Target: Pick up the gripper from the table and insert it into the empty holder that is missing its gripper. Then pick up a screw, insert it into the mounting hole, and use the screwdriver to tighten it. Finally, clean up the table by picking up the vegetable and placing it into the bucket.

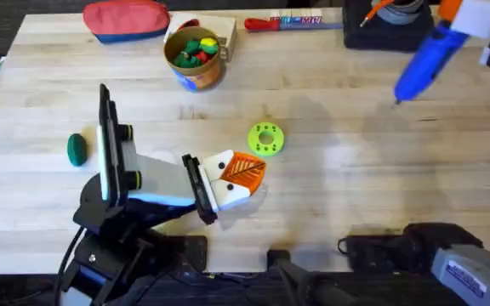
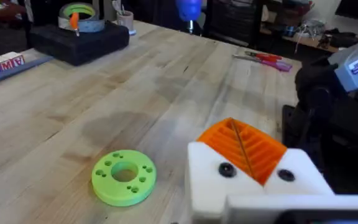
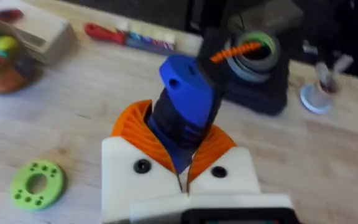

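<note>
Clamped around the screwdriver (image 3: 185, 93) with the right hand (image 3: 179, 144), white fingers (image 3: 135, 174) closed onto the blue barrel from both sides, orange ribbed pads pressed against it. Held up off the bench (image 1: 356, 187) at the far right, tilted, thin metal tip pointing down and toward the middle, touching nothing.

Near the middle of the bench, resting low by the surface, the left hand (image 1: 241, 174), shut, with its two orange pads (image 2: 244, 146) pressed face to face and nothing to be seen between them. Just beyond those fingertips, flat on the wood and apart from them, a lime-green disc (image 1: 266, 138) with a ring of small holes.

Well off to the left, on the far side of the left arm's black link, lying alone on the bench, the vegetable (image 1: 76, 149), dark green and oblong. Toward the back, upright, the bucket (image 1: 196, 75), yellow-orange, already holding small red, green and yellow toy pieces, with a pale flat box (image 1: 219, 30) touching behind it.

Along the back edge, a red pouch (image 1: 126, 19) left of the bucket, a red-handled tool (image 1: 266, 24) to its right, then a black block (image 1: 390, 32) carrying rolls of tape.
</note>
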Robot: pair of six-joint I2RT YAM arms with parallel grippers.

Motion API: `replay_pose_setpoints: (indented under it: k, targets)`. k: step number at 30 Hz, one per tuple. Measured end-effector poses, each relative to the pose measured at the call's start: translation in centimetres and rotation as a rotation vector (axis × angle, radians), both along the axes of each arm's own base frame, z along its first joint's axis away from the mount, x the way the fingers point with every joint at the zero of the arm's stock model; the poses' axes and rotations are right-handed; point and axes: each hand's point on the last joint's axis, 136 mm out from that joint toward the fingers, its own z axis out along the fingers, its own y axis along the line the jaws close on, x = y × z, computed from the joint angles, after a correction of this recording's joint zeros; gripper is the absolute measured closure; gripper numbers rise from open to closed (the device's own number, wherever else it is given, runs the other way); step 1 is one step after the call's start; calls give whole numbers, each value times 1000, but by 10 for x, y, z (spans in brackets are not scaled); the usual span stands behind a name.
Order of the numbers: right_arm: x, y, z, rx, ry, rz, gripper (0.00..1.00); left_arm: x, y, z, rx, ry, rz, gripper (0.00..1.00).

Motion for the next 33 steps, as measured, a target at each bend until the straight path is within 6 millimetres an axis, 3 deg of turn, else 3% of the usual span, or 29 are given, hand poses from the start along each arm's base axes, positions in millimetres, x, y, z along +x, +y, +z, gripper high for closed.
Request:
replay_pose_setpoints:
  k: [7, 15, 24, 33]
  targets:
    - [-22, 96, 41, 160, -316, 301, 995, 0, 0, 0, 0, 0, 0, 993]
    - [-68, 196, 47, 318, -446, 672, 995, 0, 0, 0, 0, 0, 0, 993]
    - [-101, 261, 50, 394, -451, 890, 995, 0, 0, 0, 0, 0, 0, 993]
    - [-111, 299, 39, 424, -420, 975, 995, 0, 0, 0, 0, 1, 0, 993]
